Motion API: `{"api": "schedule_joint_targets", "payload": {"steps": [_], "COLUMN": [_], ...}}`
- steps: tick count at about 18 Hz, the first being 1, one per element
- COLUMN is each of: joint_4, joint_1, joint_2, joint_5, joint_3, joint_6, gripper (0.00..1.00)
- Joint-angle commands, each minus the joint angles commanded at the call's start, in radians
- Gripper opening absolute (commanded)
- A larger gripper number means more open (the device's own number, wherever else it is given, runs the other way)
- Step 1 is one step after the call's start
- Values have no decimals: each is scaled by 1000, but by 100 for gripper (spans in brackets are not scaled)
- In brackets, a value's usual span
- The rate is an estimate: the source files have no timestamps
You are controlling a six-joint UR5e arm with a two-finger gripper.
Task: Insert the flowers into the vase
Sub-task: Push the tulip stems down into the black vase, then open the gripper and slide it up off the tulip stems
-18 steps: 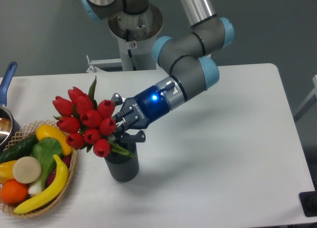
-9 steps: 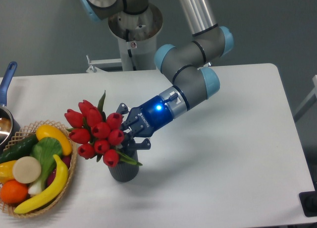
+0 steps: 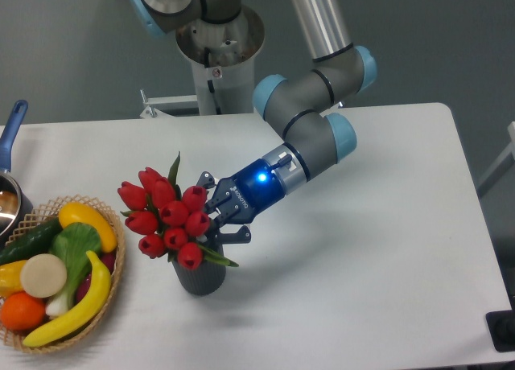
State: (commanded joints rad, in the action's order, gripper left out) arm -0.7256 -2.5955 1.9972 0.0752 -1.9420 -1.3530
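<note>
The flowers [image 3: 167,217], a tight bunch of red tulip buds with green leaves, lean to the left with their stems down inside the vase [image 3: 201,277]. The vase is small, dark grey and ribbed, and stands upright on the white table. My gripper [image 3: 216,221] comes in from the right, just above the vase's rim, and is shut on the stems right behind the buds. The stems themselves are mostly hidden by the buds, the fingers and the vase.
A wicker basket [image 3: 110,302] with a banana, an orange and other toy produce sits at the left front, close to the vase. A pot with a blue handle [image 3: 11,133] is at the left edge. The arm's base [image 3: 217,48] stands at the table's back.
My gripper has moved right and down with the bunch. The buds have swung more upright and now sit lower over the vase.
</note>
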Motion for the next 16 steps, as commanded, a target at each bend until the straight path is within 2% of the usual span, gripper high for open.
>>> {"api": "schedule_joint_targets", "payload": {"steps": [1, 2, 3, 5, 6, 9, 12, 16], "joint_4": [0, -2, 0, 0, 0, 0, 0, -2], "joint_1": [0, 0, 0, -3, -6, -11, -25, -54], "joint_2": [0, 0, 2, 0, -2, -23, -51, -115], "joint_5": [0, 0, 0, 0, 0, 8, 67, 208], "joint_3": [0, 0, -2, -3, -3, -17, -17, -15], "joint_6": [-6, -8, -11, -26, -41, -45, -45, -37], "gripper": [37, 38, 48, 85, 99, 100, 100, 100]}}
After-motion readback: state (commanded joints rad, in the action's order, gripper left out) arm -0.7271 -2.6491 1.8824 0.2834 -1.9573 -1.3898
